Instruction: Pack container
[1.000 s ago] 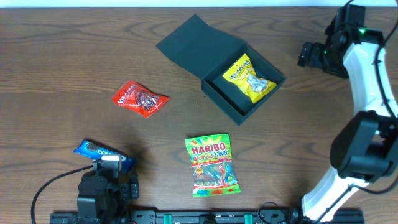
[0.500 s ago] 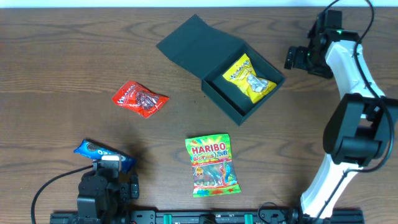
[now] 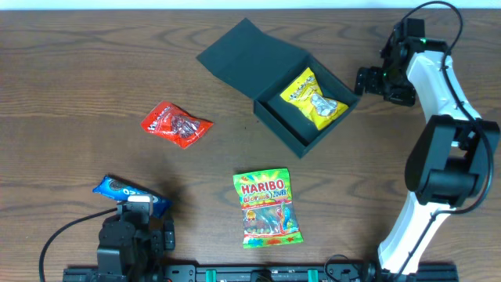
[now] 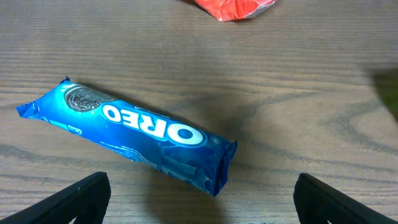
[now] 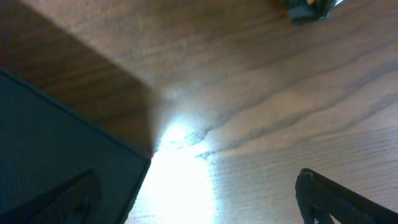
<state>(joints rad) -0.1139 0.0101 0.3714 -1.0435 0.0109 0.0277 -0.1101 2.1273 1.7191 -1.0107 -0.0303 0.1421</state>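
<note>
The container (image 3: 278, 129), a dark square box, lies open at the table's middle back with its flap lid (image 3: 245, 53) folded out to the left. A yellow snack packet (image 3: 315, 99) lies inside it. My right gripper (image 3: 368, 81) hovers open just off the box's right corner. In the right wrist view the box's wall (image 5: 56, 143) fills the left side, and the gripper (image 5: 199, 202) holds nothing. My left gripper (image 4: 202, 202) stands open and empty, low at the front left, just short of a blue Oreo packet (image 4: 134, 134).
A red snack packet (image 3: 175, 124) lies left of the box. A Haribo bag (image 3: 266, 207) lies in front of the box. The Oreo packet (image 3: 129, 193) lies at the front left by the left arm (image 3: 125, 239).
My right gripper has moved left and slightly nearer, from the table's far right to the box's right corner. The left arm and all packets are unmoved.
</note>
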